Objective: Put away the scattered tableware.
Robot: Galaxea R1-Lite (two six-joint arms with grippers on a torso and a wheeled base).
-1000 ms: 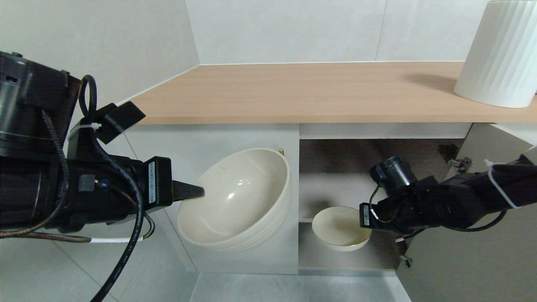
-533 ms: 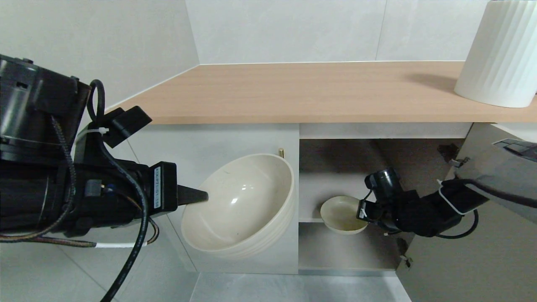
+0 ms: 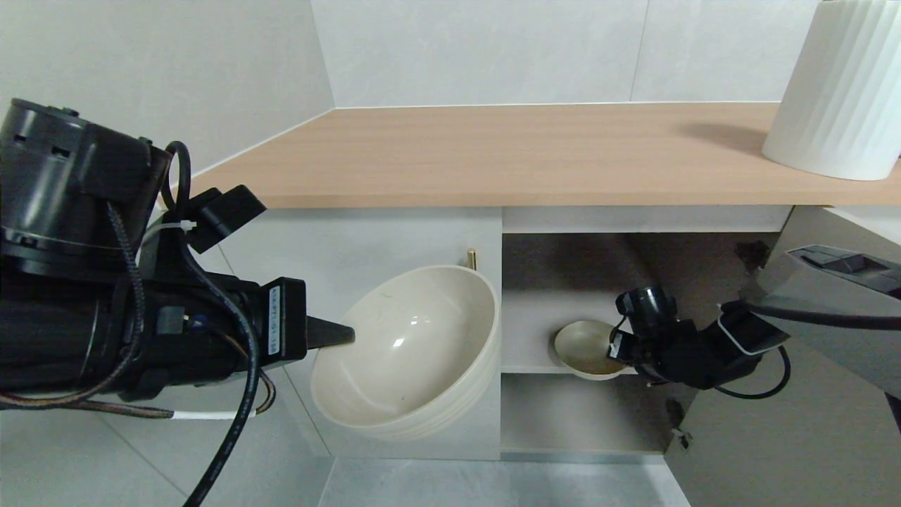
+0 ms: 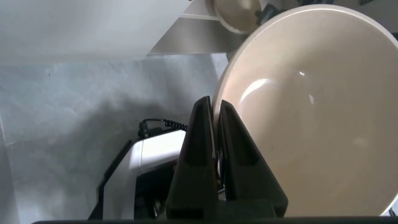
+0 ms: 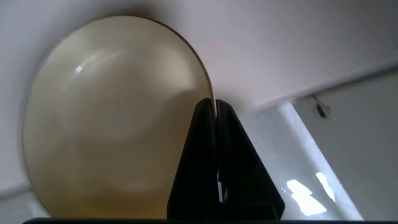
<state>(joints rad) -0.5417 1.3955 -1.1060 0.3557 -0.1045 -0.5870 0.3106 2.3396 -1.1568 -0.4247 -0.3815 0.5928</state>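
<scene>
Right gripper (image 3: 619,350), clamped on the small bowl's (image 3: 586,346) rim, has carried it inward to the cabinet shelf's (image 3: 528,341) front edge; release seems near. Left gripper (image 3: 339,334), pinching the big bowl (image 3: 412,352), waits by the shut door (image 3: 352,243).

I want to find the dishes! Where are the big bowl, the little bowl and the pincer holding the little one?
big bowl (image 3: 401,352), head view, its inside.
little bowl (image 3: 586,346), head view, its inside.
right pincer (image 5: 215,111), right wrist view, between its tips at the rim.
</scene>
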